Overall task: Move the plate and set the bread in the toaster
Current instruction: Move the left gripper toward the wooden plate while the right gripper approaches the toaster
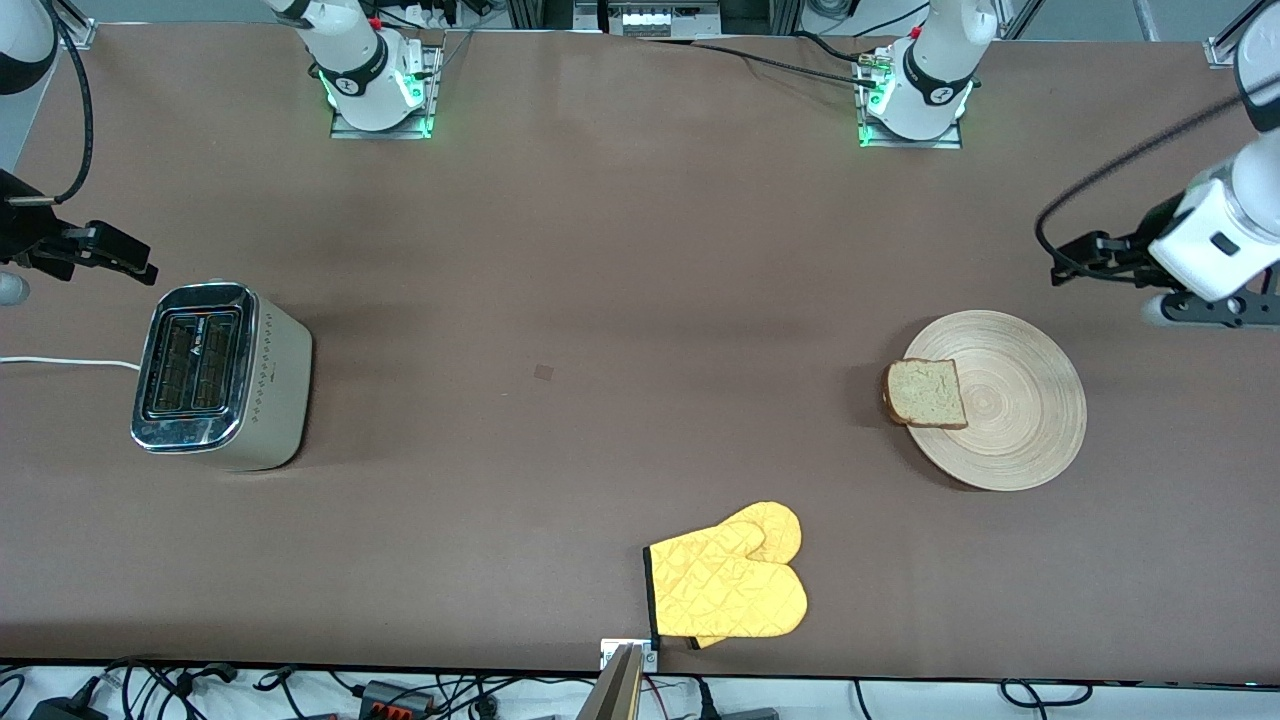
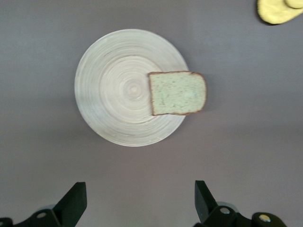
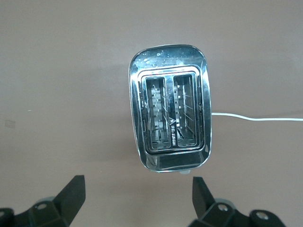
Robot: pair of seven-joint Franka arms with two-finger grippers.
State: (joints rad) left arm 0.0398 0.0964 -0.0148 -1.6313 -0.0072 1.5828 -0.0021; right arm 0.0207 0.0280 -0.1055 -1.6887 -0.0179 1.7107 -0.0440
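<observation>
**Both grippers spread and empty, nothing yet touched**

Left gripper (image 1: 1075, 262) hangs in the air at the left arm's end of the table, over bare tabletop just beside the plate (image 1: 1020, 400); its fingers stand wide apart and hold nothing. Right gripper (image 1: 125, 258) hangs at the right arm's end, over the table close to the toaster (image 1: 220, 375), likewise spread and empty.

Plate lies flat on the table (image 1: 560, 300) at the left arm's end. Bread (image 1: 926, 392) rests on the plate's rim on the side toward the toaster, one crust edge overhanging the rim. Toaster stands upright, well apart from the plate, both slots showing empty in the right wrist view, white cord (image 1: 60, 362) running off the table edge. A yellow oven mitt (image 1: 730, 580) lies nearer the front camera, between the two, not part of the job.

Judgement: the task has not started; this is the approach to the plate. Next move likely falls to the left arm: come down on the plate's rim, clear of the bread, and shift it toward the toaster without tipping the slice off. The overhanging slice looks the weak point.
</observation>
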